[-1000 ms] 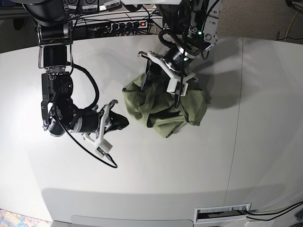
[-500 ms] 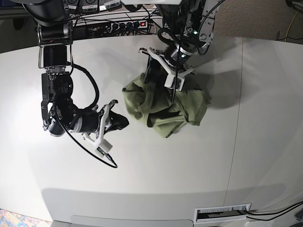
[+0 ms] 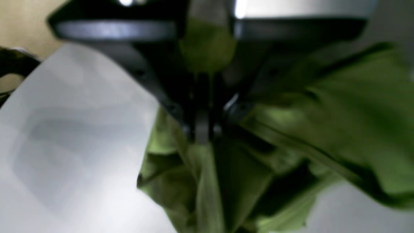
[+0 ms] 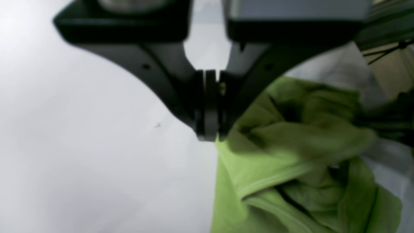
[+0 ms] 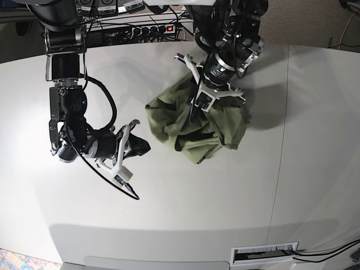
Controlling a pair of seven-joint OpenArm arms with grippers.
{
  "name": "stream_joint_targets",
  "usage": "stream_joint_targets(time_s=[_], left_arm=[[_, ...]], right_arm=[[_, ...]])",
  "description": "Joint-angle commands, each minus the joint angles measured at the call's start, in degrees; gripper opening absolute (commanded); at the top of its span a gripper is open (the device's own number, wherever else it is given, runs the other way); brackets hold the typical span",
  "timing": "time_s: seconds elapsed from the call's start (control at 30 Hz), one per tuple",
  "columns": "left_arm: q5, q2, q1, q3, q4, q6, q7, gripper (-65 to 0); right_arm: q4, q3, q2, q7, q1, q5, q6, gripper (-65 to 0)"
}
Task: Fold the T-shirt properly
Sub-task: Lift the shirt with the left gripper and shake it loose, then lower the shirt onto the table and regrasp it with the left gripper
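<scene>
The olive-green T-shirt lies crumpled in a heap at the table's middle. My left gripper is over the heap's top and shut on a fold of it. In the left wrist view the gripper pinches cloth, and the T-shirt hangs below and to the right. My right gripper is shut and low over the table just left of the heap. In the right wrist view the gripper has its tips at the edge of the T-shirt, with no cloth seen between them. No tag shows.
The white table has a seam running down its right side. A power strip and cables lie along the back edge. A slot with a label is at the front right.
My left gripper has moved a little to the side and has just shut on the top of the heap. My right gripper has barely moved.
</scene>
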Motion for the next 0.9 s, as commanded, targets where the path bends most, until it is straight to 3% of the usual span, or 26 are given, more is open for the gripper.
stream_joint_targets(time_s=[0.0, 0.13, 0.4, 0.73, 0.87], left_arm=[[1.11, -1.05, 0.68, 0.17, 1.81, -0.07, -0.74, -65.0], [7.56, -5.77, 2.71, 0.17, 5.07, 0.07, -0.68, -65.0], [11.89, -12.31, 8.07, 0.17, 12.70, 1.07, -0.61, -65.0], [12.00, -19.15, 15.04, 0.17, 18.78, 1.05, 0.42, -65.0], [8.66, -19.32, 16.76, 0.17, 18.78, 0.76, 1.79, -65.0]], right_arm=[[0.85, 0.37, 0.52, 1.29, 1.57, 1.03, 0.08, -65.0], [0.85, 0.37, 0.52, 1.31, 1.57, 1.01, 0.08, -65.0], [0.85, 0.37, 0.50, 1.53, 1.57, 1.01, 0.08, -65.0], [0.85, 0.37, 0.50, 1.53, 1.57, 1.01, 0.08, -65.0], [0.85, 0.37, 0.48, 1.55, 1.57, 1.03, 0.08, -65.0]])
